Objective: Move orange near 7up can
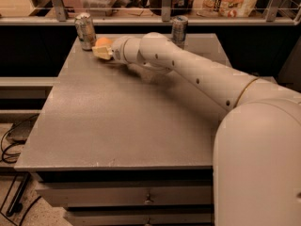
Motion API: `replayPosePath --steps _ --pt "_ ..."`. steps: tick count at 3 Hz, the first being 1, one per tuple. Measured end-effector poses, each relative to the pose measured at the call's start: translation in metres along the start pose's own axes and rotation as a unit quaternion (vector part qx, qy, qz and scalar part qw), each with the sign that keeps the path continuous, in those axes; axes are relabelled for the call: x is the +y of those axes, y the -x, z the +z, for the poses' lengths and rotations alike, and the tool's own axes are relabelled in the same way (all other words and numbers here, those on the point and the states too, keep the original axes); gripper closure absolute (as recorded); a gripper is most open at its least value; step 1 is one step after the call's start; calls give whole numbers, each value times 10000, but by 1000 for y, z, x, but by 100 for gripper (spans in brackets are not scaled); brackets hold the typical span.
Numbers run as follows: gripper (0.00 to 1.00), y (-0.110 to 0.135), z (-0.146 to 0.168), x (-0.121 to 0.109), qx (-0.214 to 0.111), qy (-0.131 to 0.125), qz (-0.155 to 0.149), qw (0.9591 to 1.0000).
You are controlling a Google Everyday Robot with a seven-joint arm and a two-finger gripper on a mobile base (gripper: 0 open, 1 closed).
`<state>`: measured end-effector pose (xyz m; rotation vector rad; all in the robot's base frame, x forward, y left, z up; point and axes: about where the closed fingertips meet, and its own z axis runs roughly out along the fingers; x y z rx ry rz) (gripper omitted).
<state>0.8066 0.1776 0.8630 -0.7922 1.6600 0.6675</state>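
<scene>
The gripper (101,52) is seen at the table's (117,126) 11 o'clock corner, its jaws opening at the orange (104,42), whose lower half is hidden by them. The orange is just beside the 7up can (85,30), at its 4 o'clock.

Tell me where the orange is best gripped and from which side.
Probably grip the orange across its widest middle: it is round, with no handle or edge. Come from the picture's right, where the gripper sits at it near the far left corner of the table; the 7up can stands close on its other side.
</scene>
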Motion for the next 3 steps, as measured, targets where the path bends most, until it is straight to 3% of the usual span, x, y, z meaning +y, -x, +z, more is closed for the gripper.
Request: replayPosePath --steps 1,2,3 --pt "12 10 12 4 -94 173 -14 9998" --pt "0 16 17 11 -194 408 99 9989" --pt "0 17 18 12 -198 419 100 9989"
